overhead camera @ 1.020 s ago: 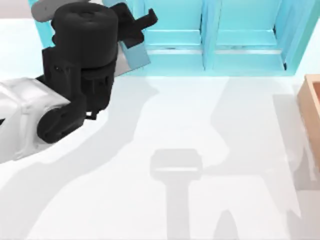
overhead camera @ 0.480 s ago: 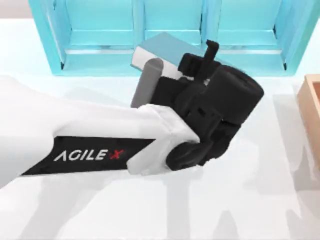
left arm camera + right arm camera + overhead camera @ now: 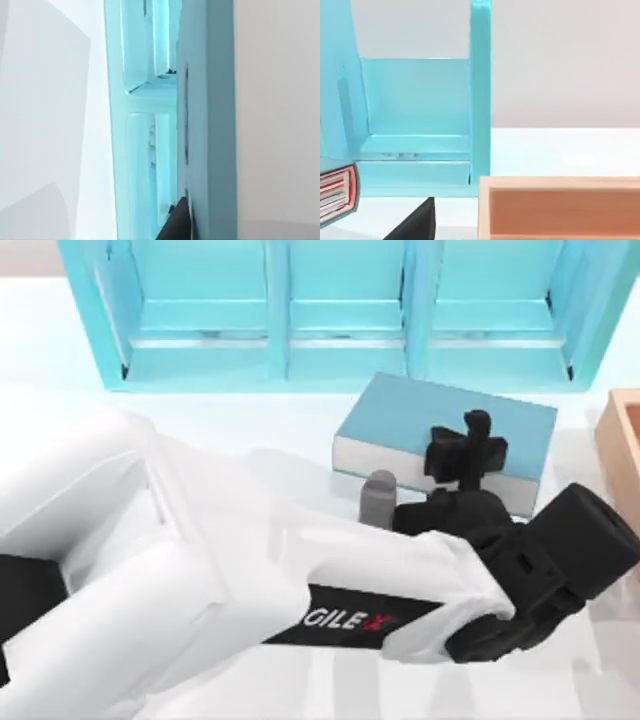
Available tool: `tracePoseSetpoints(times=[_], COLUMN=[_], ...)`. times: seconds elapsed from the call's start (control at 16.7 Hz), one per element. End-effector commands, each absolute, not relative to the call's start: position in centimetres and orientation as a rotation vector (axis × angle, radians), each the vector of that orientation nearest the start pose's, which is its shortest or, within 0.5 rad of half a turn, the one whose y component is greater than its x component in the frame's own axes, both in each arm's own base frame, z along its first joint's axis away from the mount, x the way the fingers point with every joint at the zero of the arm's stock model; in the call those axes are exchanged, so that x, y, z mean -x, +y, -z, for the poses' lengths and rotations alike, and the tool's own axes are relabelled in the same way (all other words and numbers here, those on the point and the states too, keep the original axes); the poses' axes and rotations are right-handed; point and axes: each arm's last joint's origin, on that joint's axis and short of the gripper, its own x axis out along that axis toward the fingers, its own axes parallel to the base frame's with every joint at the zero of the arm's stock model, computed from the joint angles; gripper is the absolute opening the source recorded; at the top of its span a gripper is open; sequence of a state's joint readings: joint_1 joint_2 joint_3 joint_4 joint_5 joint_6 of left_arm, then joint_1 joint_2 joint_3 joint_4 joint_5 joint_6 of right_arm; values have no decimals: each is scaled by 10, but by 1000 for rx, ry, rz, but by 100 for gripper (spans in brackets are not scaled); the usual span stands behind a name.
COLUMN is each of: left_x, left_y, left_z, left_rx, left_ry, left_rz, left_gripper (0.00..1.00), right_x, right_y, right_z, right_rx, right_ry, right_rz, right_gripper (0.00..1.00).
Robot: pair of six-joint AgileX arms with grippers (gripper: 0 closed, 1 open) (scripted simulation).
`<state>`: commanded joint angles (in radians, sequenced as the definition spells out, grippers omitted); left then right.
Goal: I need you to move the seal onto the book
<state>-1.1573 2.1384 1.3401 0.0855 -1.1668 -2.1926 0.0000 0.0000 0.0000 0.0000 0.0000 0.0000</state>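
The teal-blue book (image 3: 420, 420) with white page edges lies in front of the shelf, right of the middle. My left arm stretches across the table from the left. Its gripper (image 3: 466, 452) sits at the book's near right part with one finger on the cover, shut on the book. In the right wrist view the book's (image 3: 335, 192) corner shows with red-lined white pages. The seal is hidden. My right arm is parked at the right, and one dark finger (image 3: 412, 222) of its gripper shows.
The large light-blue shelf unit (image 3: 340, 310) runs along the back, also seen in the wrist views (image 3: 145, 150) (image 3: 415, 100). A tan wooden box (image 3: 622, 440) (image 3: 560, 205) stands at the right edge. The left arm's white body covers most of the near table.
My left gripper has swung from the far left to right of the middle and nearer. The book has travelled with it, from the shelf's left end to its present spot.
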Motion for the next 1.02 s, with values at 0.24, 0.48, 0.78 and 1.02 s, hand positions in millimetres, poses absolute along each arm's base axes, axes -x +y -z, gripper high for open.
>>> tracePoseSetpoints(times=[0.24,0.48,0.78,1.02], left_x=[-205,-203,-201,-201], left_y=[-394,-393,-393,-393], left_z=[-134,-132,-131,-115], left_rx=[1539,1533,1530,1527], left_ry=[112,114,114,113], left_rz=[-296,-299,-301,-302], left_gripper=[0,0,0,0], right_x=[-106,-106,-106,-106], right_y=[-1,-1,-1,-1], right_z=[-160,-160,-160,-160], right_rx=[0,0,0,0], right_ry=[0,0,0,0], right_rz=[0,0,0,0], right_gripper=[100,100,100,100])
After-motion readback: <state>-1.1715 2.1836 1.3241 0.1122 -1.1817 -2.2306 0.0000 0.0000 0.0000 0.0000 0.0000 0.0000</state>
